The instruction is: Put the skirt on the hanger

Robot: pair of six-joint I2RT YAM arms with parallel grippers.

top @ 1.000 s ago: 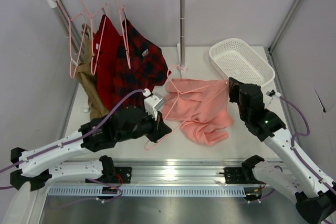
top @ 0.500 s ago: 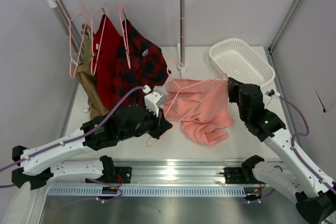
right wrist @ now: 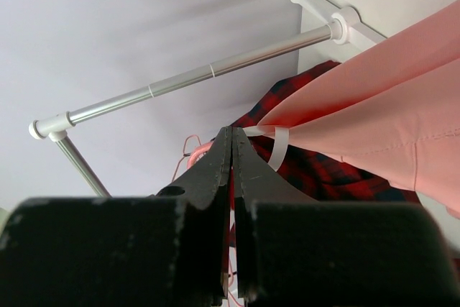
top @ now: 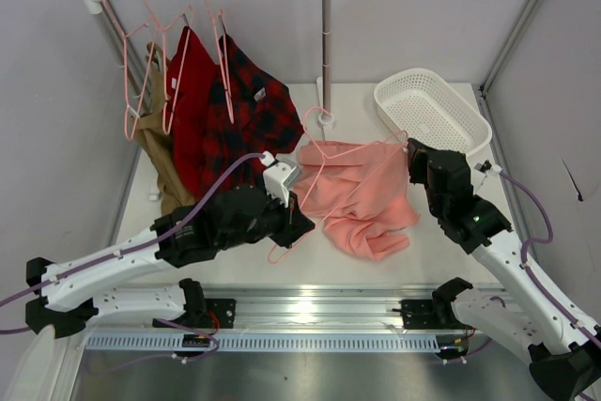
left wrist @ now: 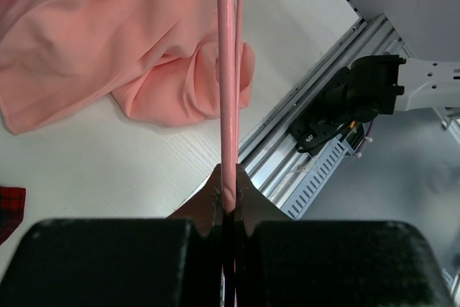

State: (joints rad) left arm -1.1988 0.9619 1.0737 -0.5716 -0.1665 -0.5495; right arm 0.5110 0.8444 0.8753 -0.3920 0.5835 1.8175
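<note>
Hanger [left wrist: 227, 70] shifted right, pinched in left hand [left wrist: 228, 193].

You work in a robot lab cell: bare grey panels [top: 423, 16] beyond the fingers [left wrist: 201, 208], slotted aluminium rail [top: 310, 307] behind them.

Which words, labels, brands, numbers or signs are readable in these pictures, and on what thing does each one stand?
No text can be read in any view.
White tag on the plaid shirt: too small to read.
White loop on the skirt: no print visible.
The hanger: bare wire, no marking.
</note>
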